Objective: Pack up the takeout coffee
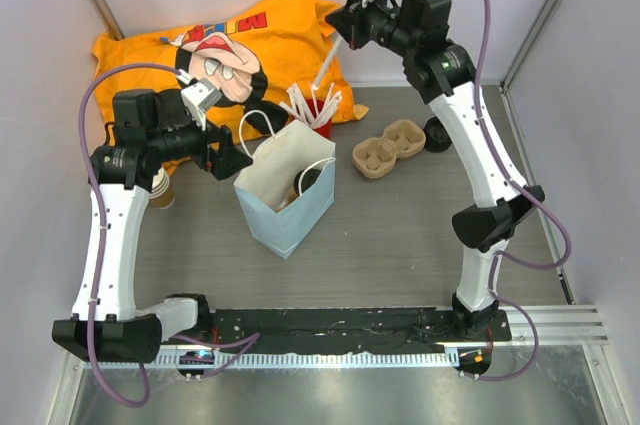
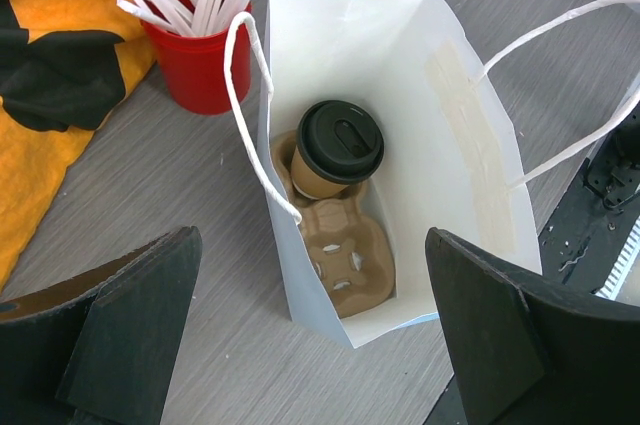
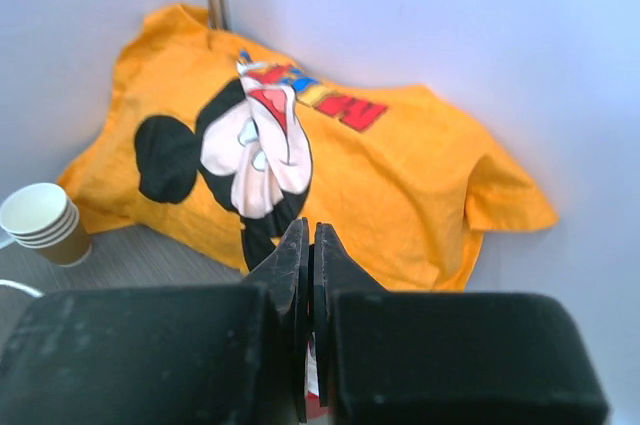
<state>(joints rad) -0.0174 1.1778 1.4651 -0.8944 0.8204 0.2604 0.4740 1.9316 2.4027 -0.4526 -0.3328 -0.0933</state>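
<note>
Takeout coffee (image 2: 338, 150): kraft paper cup, round black plastic lid, one. Upright in moulded-pulp carrier (image 2: 345, 255) inside light blue paper bag (image 2: 400, 65), two twisted handles. Second pulp carrier (image 1: 388, 148) on grey woodgrain table (image 1: 400, 245). Red cup (image 2: 205, 70) of white sticks beside bag. Left gripper (image 1: 230, 160) above bag, jaws released wide; right gripper (image 3: 312, 245) raised, jaws clenched.

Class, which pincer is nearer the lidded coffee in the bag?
Left. The left pincer hangs open beside the bag holding the coffee; the right pincer is shut, far behind the bag.
</note>
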